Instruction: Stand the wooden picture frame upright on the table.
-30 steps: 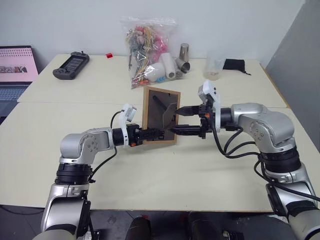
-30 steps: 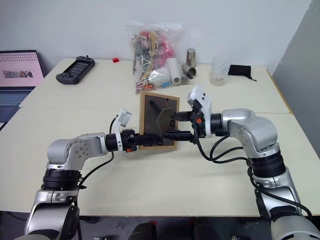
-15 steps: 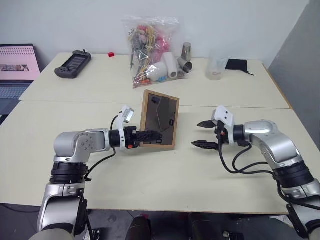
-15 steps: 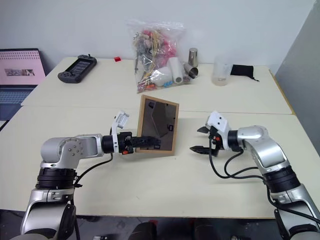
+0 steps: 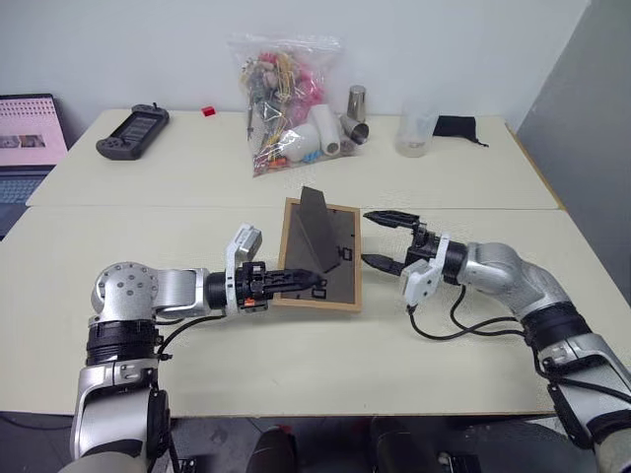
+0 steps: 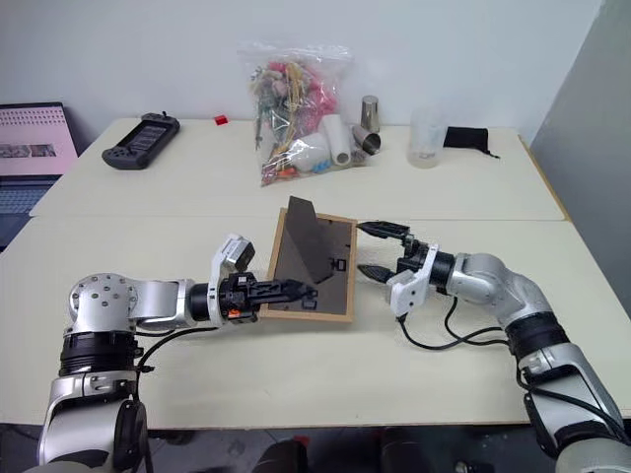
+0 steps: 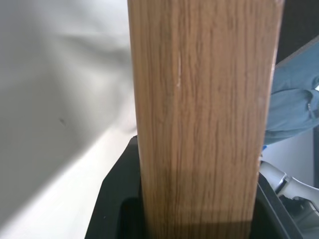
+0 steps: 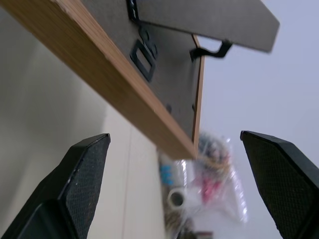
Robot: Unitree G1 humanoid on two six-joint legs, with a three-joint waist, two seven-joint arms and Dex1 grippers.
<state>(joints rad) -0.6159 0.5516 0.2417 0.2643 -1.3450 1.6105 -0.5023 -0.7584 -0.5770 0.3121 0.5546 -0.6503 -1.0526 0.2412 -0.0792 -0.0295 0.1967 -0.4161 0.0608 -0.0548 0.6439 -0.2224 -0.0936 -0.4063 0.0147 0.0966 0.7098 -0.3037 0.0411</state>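
Above table (image 5: 296,340): left end effector (image 5: 296,283) gripping wooden picture frame (image 5: 340,266), dark back up; right end effector (image 5: 380,239) open.

Wooden picture frame (image 5: 319,254): small, rectangular, light-wood border; dark grey-brown back panel facing up toward the camera, stand flap swung out and rising from the back. Pose: tilted, leaning back, lower edge at or just above the tabletop; contact cannot be told. Picture side hidden. Location: near the middle of the table (image 5: 296,365), a large plain pale cream-beige top.
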